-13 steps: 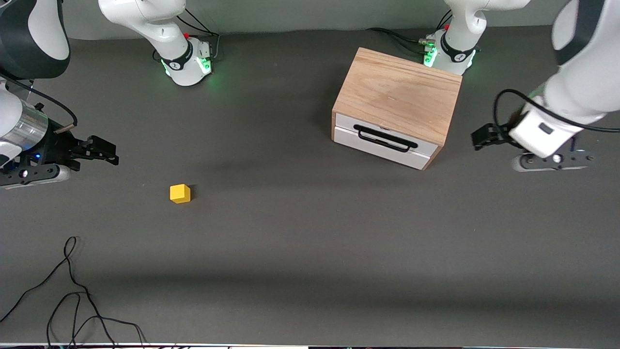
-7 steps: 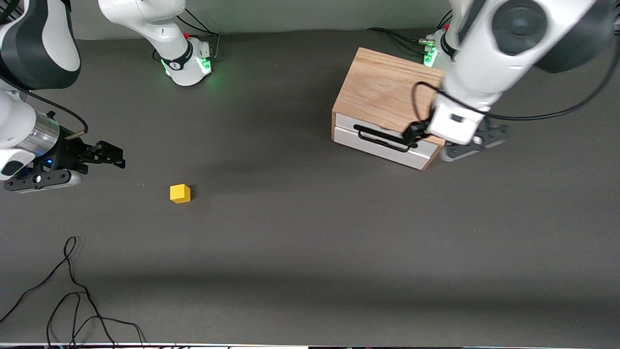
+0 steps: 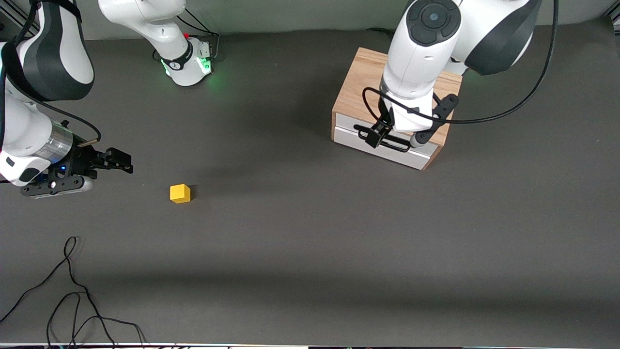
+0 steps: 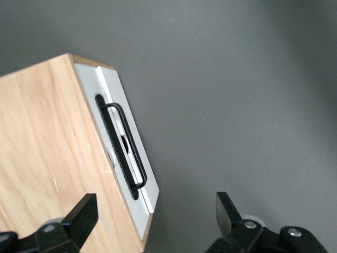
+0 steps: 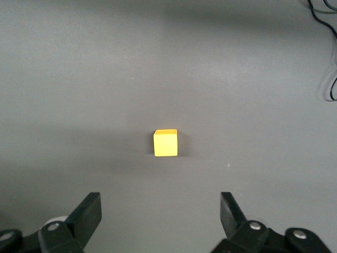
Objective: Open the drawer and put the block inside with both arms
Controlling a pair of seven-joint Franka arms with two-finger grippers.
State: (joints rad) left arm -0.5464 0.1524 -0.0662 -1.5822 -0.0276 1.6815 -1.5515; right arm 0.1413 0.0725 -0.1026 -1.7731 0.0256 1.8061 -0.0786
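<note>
The light-wood cabinet stands toward the left arm's end of the table. Its drawer, with a white front and black wire handle, is closed. My left gripper is open and empty, hanging over the drawer front at the handle. In the left wrist view the handle and white panel lie ahead of my open left gripper. The yellow block sits on the table toward the right arm's end. My right gripper is open and empty, apart from the block. The block shows ahead of my right gripper.
Loose black cables lie on the table near the front camera at the right arm's end, and they also show in the right wrist view. The right arm's base stands at the table's back edge.
My left arm swung in from the table's end to over the cabinet, bringing its gripper to the drawer handle. My right gripper edged toward the block. Block and drawer have not moved.
</note>
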